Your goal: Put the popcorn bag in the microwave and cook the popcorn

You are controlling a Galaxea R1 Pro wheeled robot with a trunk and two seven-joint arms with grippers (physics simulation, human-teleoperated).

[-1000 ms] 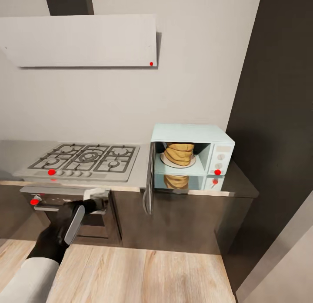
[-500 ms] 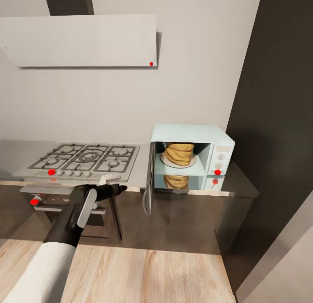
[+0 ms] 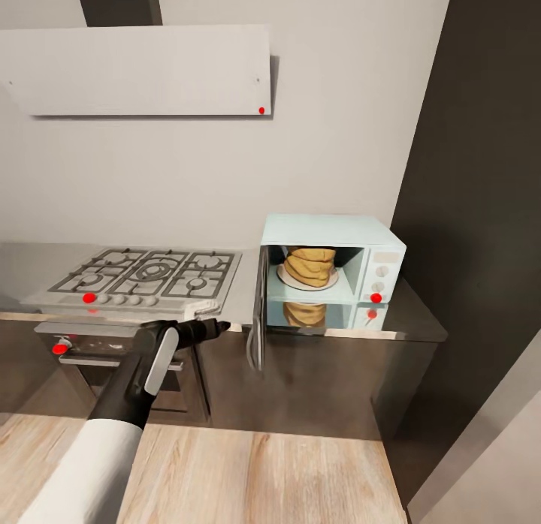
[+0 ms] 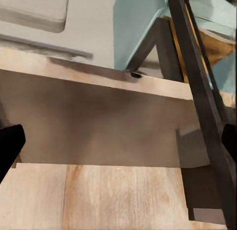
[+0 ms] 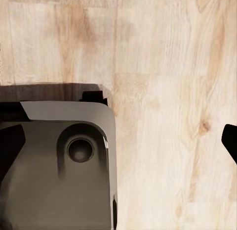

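- Head view: the popcorn bag (image 3: 309, 265) sits on a white plate (image 3: 286, 275) inside the microwave (image 3: 330, 267), whose door (image 3: 258, 319) hangs open toward the hob (image 3: 146, 278). The microwave stands on the countertop (image 3: 413, 314). The left gripper (image 3: 218, 326) is raised in front of the counter edge, between the hob and the door; its spread cannot be told here. No readable writing anywhere.
- Left wrist view: the left gripper's fingertips (image 4: 9, 146) sit wide apart with nothing between them, facing the open door's dark frame and the tan bag beyond.
- Right wrist view: the right gripper (image 5: 118, 141) has its fingers spread over the wood floor (image 5: 163, 67), beside the robot's dark base (image 5: 54, 170).
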